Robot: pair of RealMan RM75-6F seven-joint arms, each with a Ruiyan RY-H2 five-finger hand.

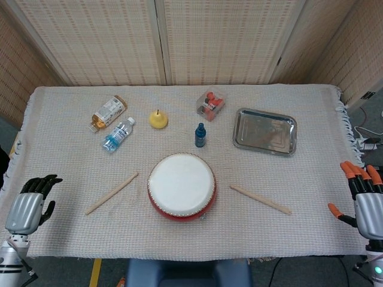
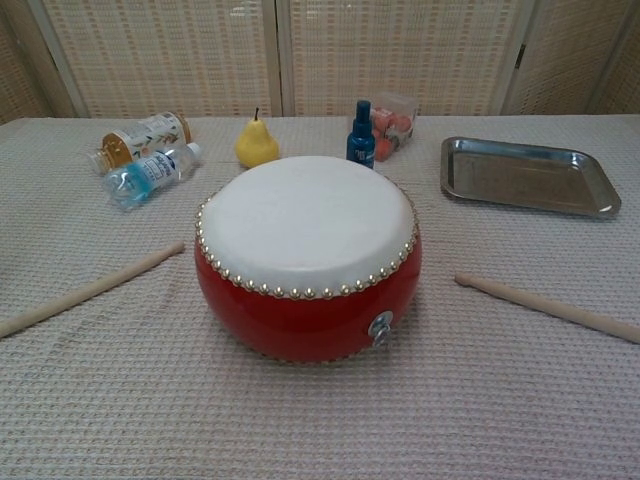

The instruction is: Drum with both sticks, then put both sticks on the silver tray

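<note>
Chest view cuts off both sticks' (image 2: 85, 291) outer ends.

Drum (image 1: 181, 186) near table's front edge, one stick (image 1: 112, 193) left, another stick (image 1: 260, 199) right. Tray (image 1: 264, 131) toward back right; bottles (image 1: 118, 134), pear (image 1: 158, 119), small bottle (image 1: 200, 135), box (image 1: 211, 103) behind drum.
</note>
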